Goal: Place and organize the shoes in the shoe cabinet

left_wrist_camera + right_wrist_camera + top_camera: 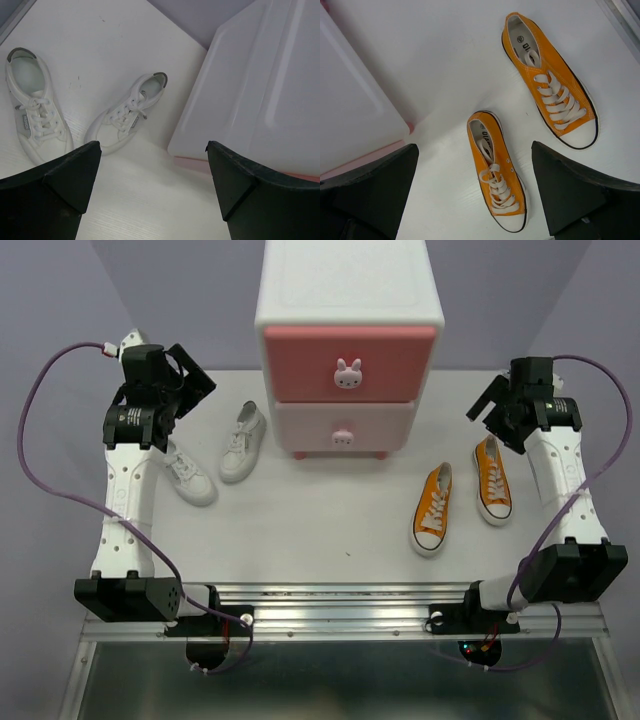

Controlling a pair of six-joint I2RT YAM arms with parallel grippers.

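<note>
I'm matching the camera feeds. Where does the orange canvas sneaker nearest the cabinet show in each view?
Top external: orange canvas sneaker right of centre.
Left wrist: not in it.
Right wrist: lower centre, toe downward.
Shared landmark: white plastic cabinet with pink drawers, top centre, right side, left edge respectively.

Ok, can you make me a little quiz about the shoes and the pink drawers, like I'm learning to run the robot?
1. True or false: both drawers of the shoe cabinet are shut.
2. Which shoes lie nearest the right gripper? A. orange shoes B. blue boots C. green sandals
3. How many white shoes lie on the table?
Key: 1 true; 2 A; 3 two.
</note>
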